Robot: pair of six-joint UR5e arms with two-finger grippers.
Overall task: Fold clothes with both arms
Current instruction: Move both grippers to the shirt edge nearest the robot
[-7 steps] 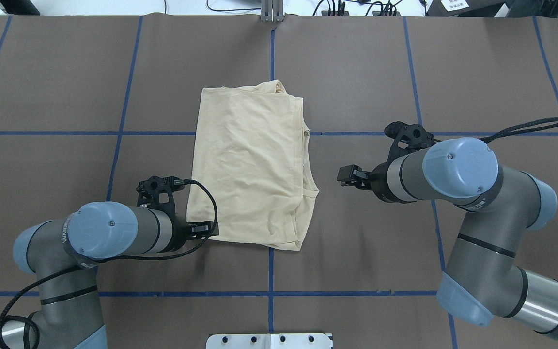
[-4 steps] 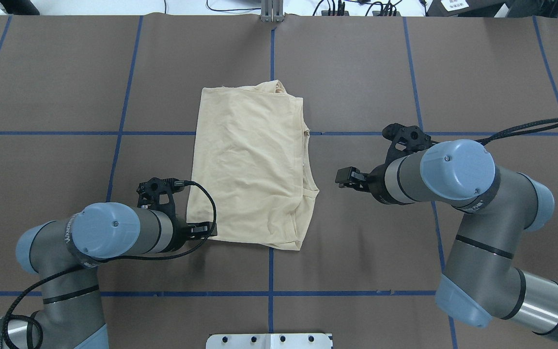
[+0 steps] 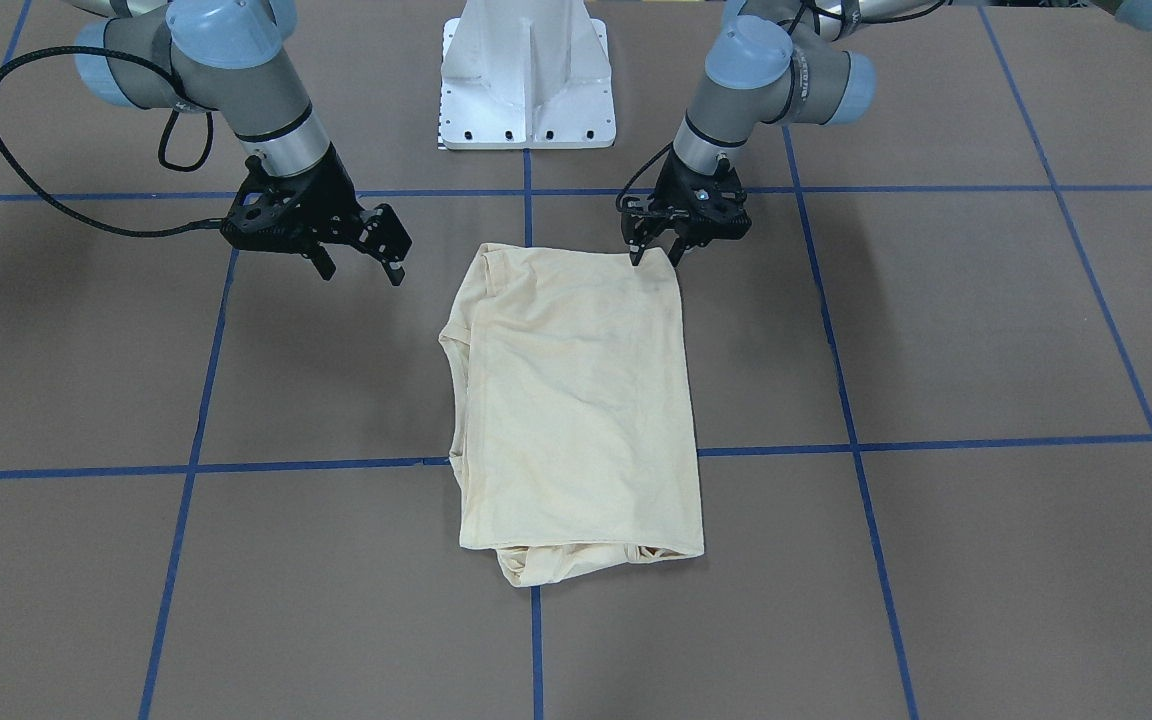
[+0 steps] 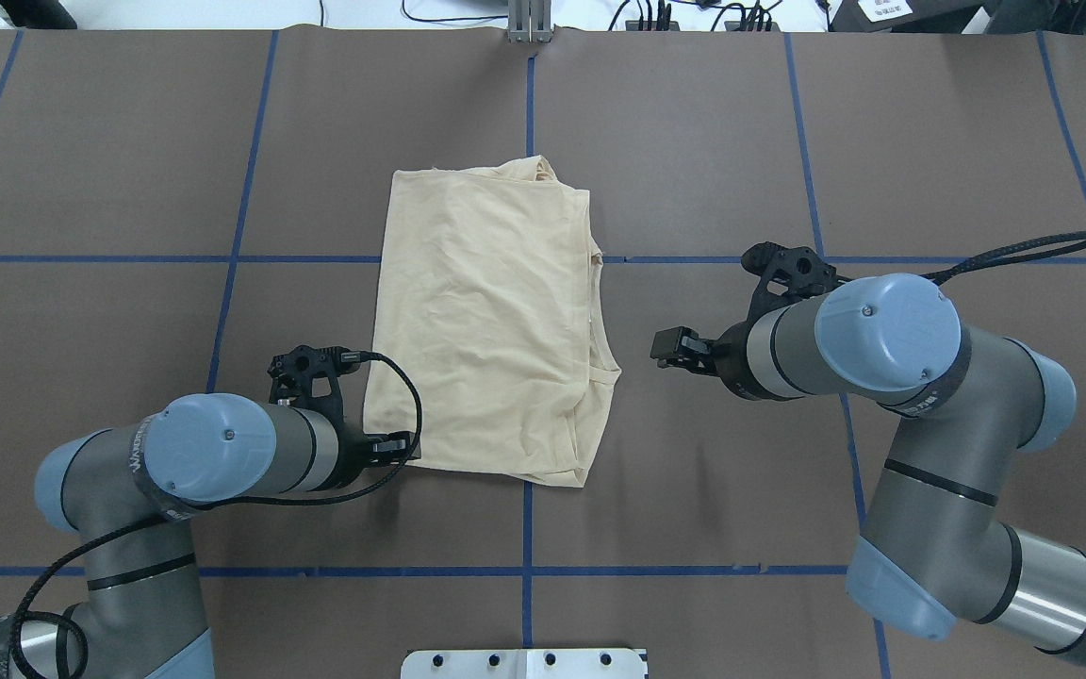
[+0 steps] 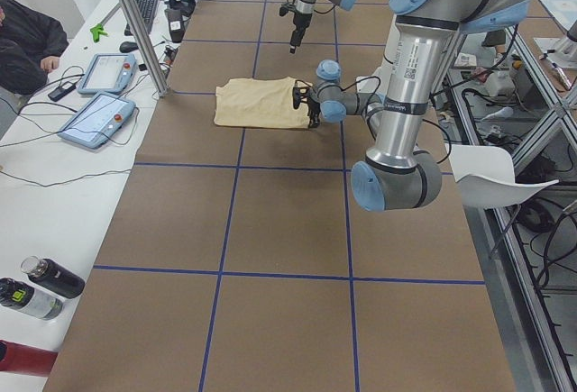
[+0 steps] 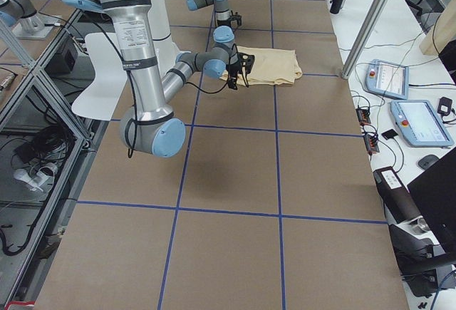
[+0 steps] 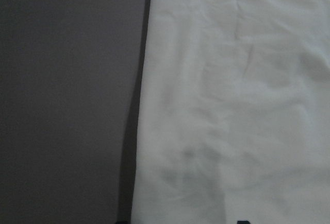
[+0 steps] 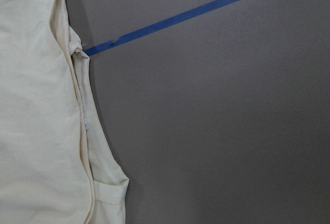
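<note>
The cream T-shirt (image 4: 486,321) lies folded into a rectangle in the middle of the table, with no print showing. Its neck opening faces the right arm's side (image 8: 87,126). My left gripper (image 4: 403,449) is open, low at the shirt's near left corner; in the front-facing view (image 3: 656,255) its fingers straddle that corner of the shirt (image 3: 576,400). The left wrist view shows only the shirt's edge (image 7: 232,105) and bare table. My right gripper (image 4: 667,346) is open and empty, a short way right of the shirt, and hangs above the table (image 3: 361,262).
The brown table cover has a grid of blue tape lines (image 4: 526,528). The white pedestal base (image 3: 526,80) stands at the robot's edge. Two teach pendants (image 5: 95,117), a metal post (image 5: 135,22) and bottles (image 5: 45,279) stand along the far side.
My right gripper has crept a little left toward the shirt. My left gripper has shifted slightly at the shirt's corner. The shirt has not moved.
</note>
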